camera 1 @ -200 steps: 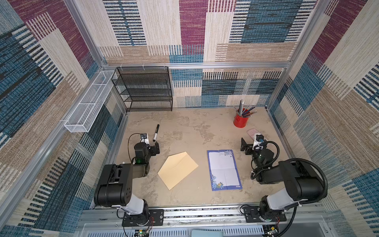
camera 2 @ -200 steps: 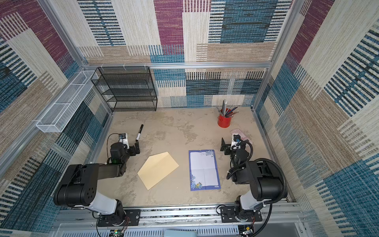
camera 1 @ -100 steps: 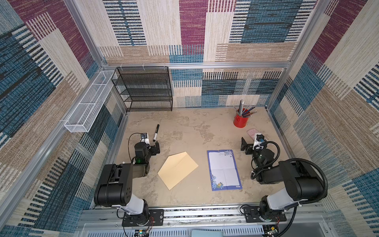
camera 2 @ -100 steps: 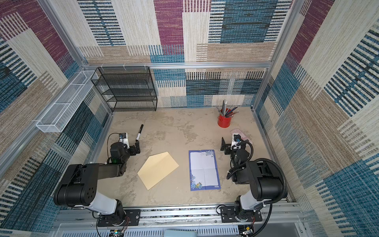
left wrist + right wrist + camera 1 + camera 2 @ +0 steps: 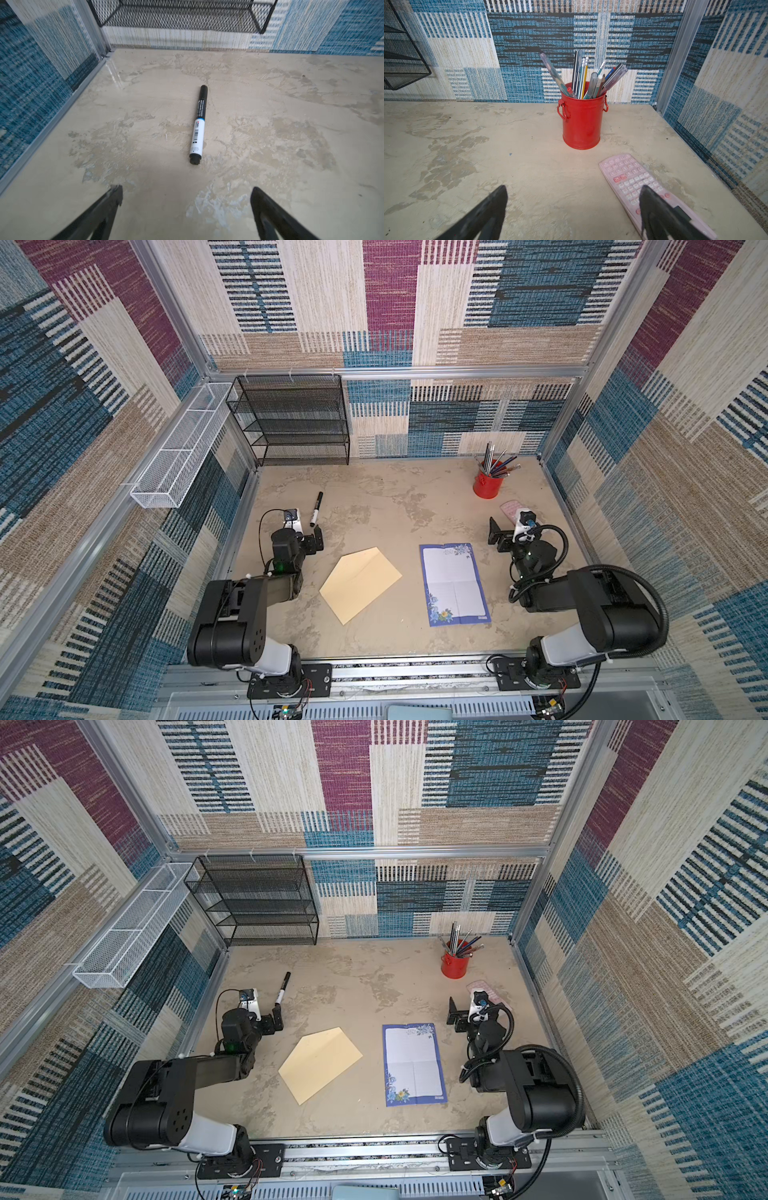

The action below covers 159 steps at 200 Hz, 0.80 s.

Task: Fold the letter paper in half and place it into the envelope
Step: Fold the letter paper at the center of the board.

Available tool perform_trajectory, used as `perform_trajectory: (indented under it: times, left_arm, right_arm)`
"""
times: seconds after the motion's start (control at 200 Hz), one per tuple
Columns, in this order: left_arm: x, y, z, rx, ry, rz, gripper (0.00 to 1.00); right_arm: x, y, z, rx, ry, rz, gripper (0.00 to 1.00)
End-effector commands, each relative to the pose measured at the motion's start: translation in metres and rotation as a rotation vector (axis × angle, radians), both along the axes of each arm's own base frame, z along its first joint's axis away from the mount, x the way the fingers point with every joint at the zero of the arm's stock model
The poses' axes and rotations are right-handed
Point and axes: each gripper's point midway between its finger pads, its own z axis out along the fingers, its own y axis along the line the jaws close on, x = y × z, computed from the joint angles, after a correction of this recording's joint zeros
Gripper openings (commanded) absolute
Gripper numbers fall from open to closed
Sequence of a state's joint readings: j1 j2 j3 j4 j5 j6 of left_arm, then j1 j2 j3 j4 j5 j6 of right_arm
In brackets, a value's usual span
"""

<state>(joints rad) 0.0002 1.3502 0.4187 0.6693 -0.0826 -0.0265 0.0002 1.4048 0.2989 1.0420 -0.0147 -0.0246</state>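
Mottled beige tabletop (image 5: 374, 497), patchwork walls (image 5: 390, 302). At 8 o'clock of centre, tan envelope (image 5: 360, 584), flat. At 4 o'clock, letter paper (image 5: 454, 584), unfolded, lined side up. At 9 and 3, left gripper (image 5: 187, 193), right gripper (image 5: 573, 193): spread wide, empty.

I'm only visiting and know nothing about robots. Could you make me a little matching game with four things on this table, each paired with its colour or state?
Things:
1. envelope
2. letter paper
3. marker
4. pen pot

Descriptions:
a. blue-bordered, flat, unfolded
b. red, standing upright
c. tan, lying askew
d. black and white, lying ahead of the open left gripper

Pairs: 1-c, 2-a, 3-d, 4-b
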Motion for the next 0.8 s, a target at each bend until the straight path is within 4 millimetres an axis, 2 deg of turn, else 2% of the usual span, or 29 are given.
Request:
perform_trajectory:
  times: [0.0,0.08,0.13,0.16,0.2,0.265,0.346,0.451,0.521,0.676,0.791]
  left_arm:
    - [-0.015,0.01,0.057,-0.051,-0.056,0.082,0.99]
    - [-0.029,-0.01,0.114,-0.18,-0.173,-0.006,0.99]
    - [-0.042,-0.017,0.141,-0.301,-0.265,-0.034,0.99]
    - [-0.052,-0.018,0.15,-0.378,-0.315,-0.034,0.99]
    - [-0.065,-0.018,0.16,-0.486,-0.397,-0.031,0.99]
    - [-0.088,-0.028,0.171,-0.556,-0.475,-0.104,0.99]
    - [-0.108,-0.034,0.168,-0.584,-0.368,-0.104,0.99]
    - [-0.126,-0.049,0.138,-0.597,-0.185,-0.144,0.95]
    - [-0.135,-0.066,0.119,-0.642,-0.087,-0.212,0.91]
    - [-0.147,-0.089,0.088,-0.736,0.109,-0.247,0.82]
    - [-0.15,-0.107,0.078,-0.719,0.195,-0.283,0.77]
  right_arm:
    - [0.012,-0.015,0.021,0.112,0.12,-0.101,0.99]
    - [0.008,-0.013,0.067,0.264,0.041,-0.099,0.99]
    - [-0.001,-0.02,0.08,0.456,0.019,-0.155,0.99]
    - [-0.007,-0.013,0.091,0.496,-0.003,-0.109,0.99]
    - [-0.017,0.007,0.104,0.485,-0.034,0.024,0.99]
    - [-0.029,0.021,0.104,0.531,0.002,0.096,0.99]
    - [-0.041,0.031,0.086,0.548,0.129,0.122,0.99]
    - [-0.064,0.042,0.058,0.571,0.304,0.143,0.99]
    - [-0.083,0.049,0.037,0.612,0.466,0.135,0.99]
    - [-0.127,0.062,-0.021,0.644,0.762,0.132,0.99]
    - [-0.153,0.08,-0.042,0.76,0.894,0.173,0.99]
